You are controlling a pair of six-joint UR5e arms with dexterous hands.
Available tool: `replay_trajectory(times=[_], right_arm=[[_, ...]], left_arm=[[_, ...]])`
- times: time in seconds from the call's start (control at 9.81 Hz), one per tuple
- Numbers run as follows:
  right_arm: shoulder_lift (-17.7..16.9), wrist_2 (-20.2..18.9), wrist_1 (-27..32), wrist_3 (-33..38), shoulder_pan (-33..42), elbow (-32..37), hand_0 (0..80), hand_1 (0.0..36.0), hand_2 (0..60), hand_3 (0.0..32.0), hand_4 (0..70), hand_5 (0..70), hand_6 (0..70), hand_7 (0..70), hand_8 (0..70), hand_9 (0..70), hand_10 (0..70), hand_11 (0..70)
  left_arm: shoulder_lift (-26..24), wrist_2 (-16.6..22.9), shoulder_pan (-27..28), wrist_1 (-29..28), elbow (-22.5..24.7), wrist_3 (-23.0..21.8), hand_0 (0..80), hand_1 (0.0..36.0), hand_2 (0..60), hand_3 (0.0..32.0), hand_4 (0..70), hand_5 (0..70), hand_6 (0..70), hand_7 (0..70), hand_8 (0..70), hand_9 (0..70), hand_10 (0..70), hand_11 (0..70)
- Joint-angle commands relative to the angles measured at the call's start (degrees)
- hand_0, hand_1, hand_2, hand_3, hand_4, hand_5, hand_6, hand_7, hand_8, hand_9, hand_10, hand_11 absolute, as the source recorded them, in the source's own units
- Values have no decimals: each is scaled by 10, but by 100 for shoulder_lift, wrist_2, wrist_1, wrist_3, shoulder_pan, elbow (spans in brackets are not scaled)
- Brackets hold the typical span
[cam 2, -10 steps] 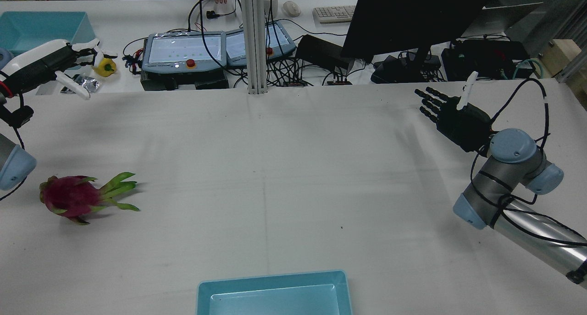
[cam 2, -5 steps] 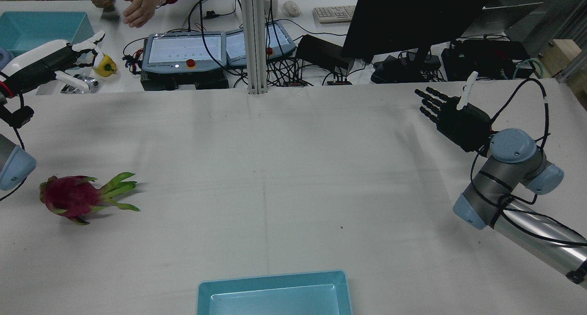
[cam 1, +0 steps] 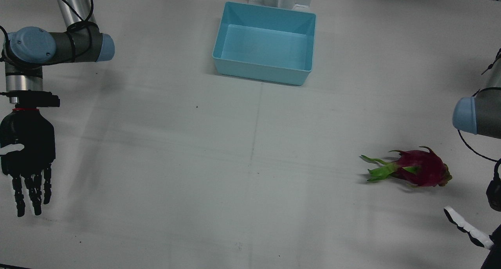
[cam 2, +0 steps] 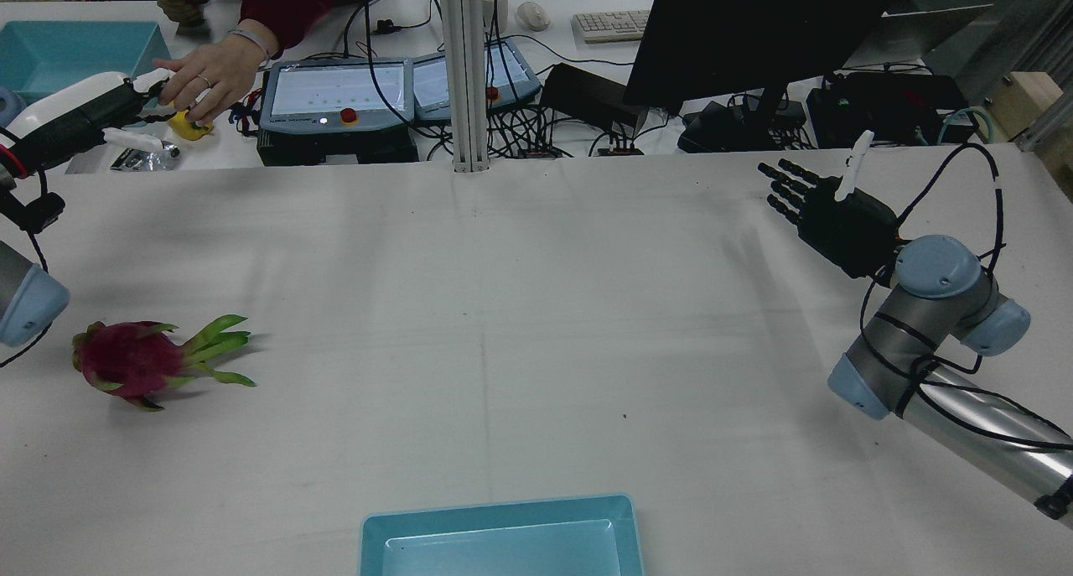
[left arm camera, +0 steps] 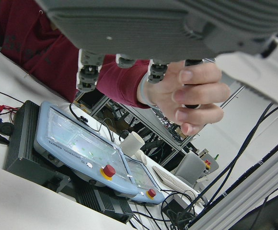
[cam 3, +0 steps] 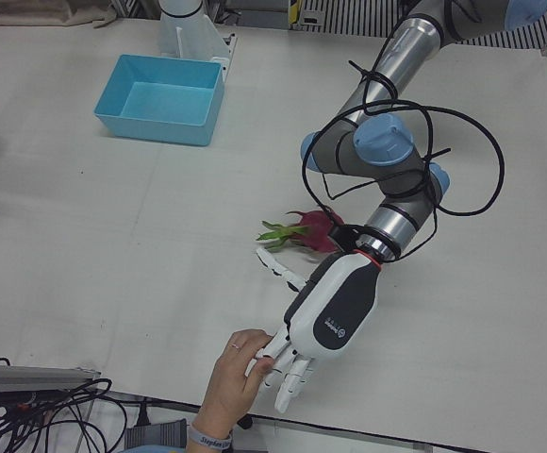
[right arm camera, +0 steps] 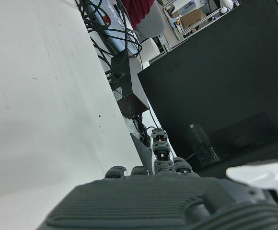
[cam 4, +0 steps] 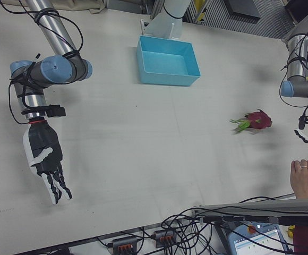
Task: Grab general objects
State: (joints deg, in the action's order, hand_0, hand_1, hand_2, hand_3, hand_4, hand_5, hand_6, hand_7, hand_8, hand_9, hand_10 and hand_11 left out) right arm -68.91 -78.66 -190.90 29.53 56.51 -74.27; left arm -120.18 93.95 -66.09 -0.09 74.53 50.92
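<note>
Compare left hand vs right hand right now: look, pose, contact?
Look: the left hand has a white and black shell; the right hand is mostly black.
Contact: a person's hand touches the left hand's fingers; nothing touches the right hand.
Place: the left hand hangs past the table's operator edge; the right hand is over the table.
Shared: both open, holding nothing, away from the dragon fruit.

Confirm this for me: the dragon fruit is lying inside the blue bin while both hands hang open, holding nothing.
Not quite. The dragon fruit lies on the bare table, apart from the blue bin, as the front view shows. The left hand and right hand are open, holding nothing.
</note>
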Motion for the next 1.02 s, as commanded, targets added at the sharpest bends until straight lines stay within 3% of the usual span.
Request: replay_trajectory(times=[0.0, 0.31, 0.92], right_arm=[[0, 0, 0, 0, 0, 0, 0, 0, 0, 0, 0, 0, 0, 0, 0, 0, 0, 0], [0, 0, 0, 0, 0, 0, 0, 0, 0, 0, 0, 0, 0, 0, 0, 0, 0, 0], [0, 0, 0, 0, 0, 0, 0, 0, 0, 0, 0, 0, 0, 0, 0, 0, 0, 0]], left_arm=[[-5, 1, -10, 0, 0, -3, 194, 0, 0, 186, 49, 0, 0, 0, 0, 0, 0, 0], [3, 1, -10, 0, 9, 5, 355, 0, 0, 200, 28, 0, 0, 0, 0, 0, 0, 0], [21, 27, -18, 0, 123, 5, 457, 0, 0, 230, 33, 0, 0, 0, 0, 0, 0, 0]])
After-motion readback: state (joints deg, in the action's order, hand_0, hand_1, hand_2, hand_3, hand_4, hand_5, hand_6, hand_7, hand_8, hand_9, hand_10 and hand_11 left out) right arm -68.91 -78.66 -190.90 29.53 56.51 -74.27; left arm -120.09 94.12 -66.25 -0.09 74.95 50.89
